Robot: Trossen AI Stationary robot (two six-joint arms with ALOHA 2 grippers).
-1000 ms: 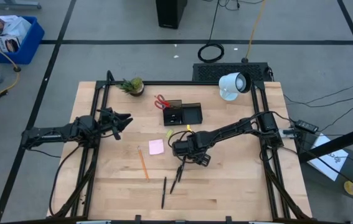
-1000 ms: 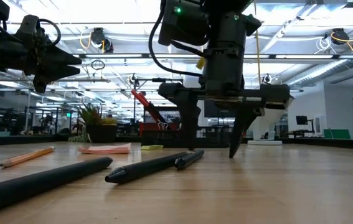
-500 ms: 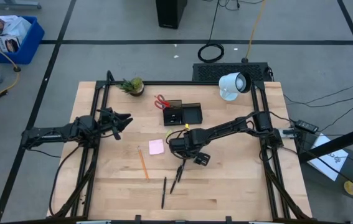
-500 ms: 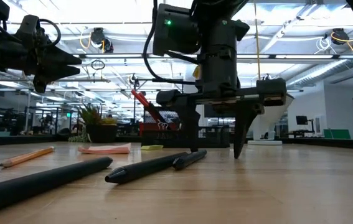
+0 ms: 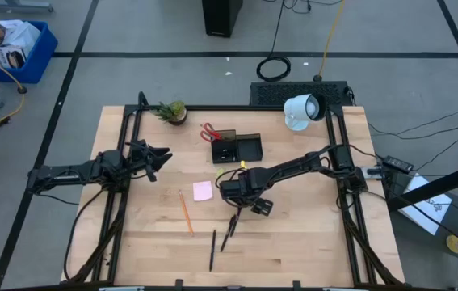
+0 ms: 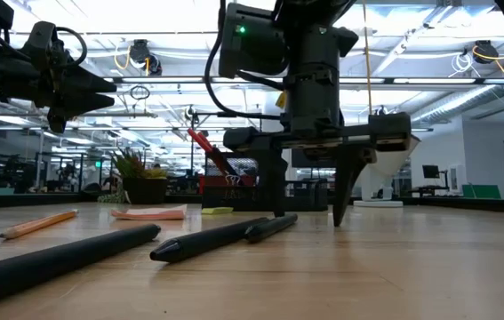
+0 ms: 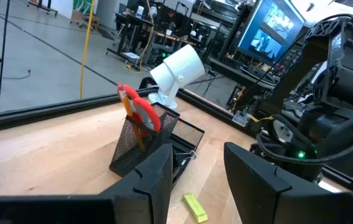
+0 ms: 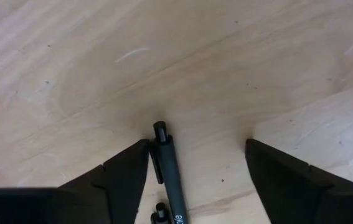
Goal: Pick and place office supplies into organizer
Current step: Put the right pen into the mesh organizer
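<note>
The wooden table (image 5: 309, 242) has plenty of bare board along its near edge and its right side; the clutter sits in the middle. The black organizer (image 5: 235, 146) stands toward the far edge, red-handled scissors (image 5: 209, 132) already upright in its taller cup section, with the potted plant (image 5: 174, 111) to its left and the white lamp-like device (image 5: 301, 111) off at the far right corner.

Three black pens lie toward the near edge. One pen (image 5: 212, 249) runs almost straight front to back. The other two pens lie on a slant, their far ends tipped to the right, the farther one up under the right gripper (image 5: 245, 202). An orange pencil (image 5: 186, 212) lies to their left, slanting the other way, and the pink sticky-note pad (image 5: 203, 191) lies flat just beyond it, a small yellow piece (image 5: 220, 173) nearby.

The right arm stretches in from the right rail, elbow out, wrist turned straight down. Its fingers (image 6: 344, 187) hang vertical with tips at the board, spread wide and holding nothing; in the wrist view the pen's end (image 8: 164, 149) lies just beside one finger, the other standing well apart.

The left gripper (image 5: 157, 158) hovers level above the left side, well clear of everything, pointing toward the organizer, fingers (image 7: 157, 177) partly parted and empty.
</note>
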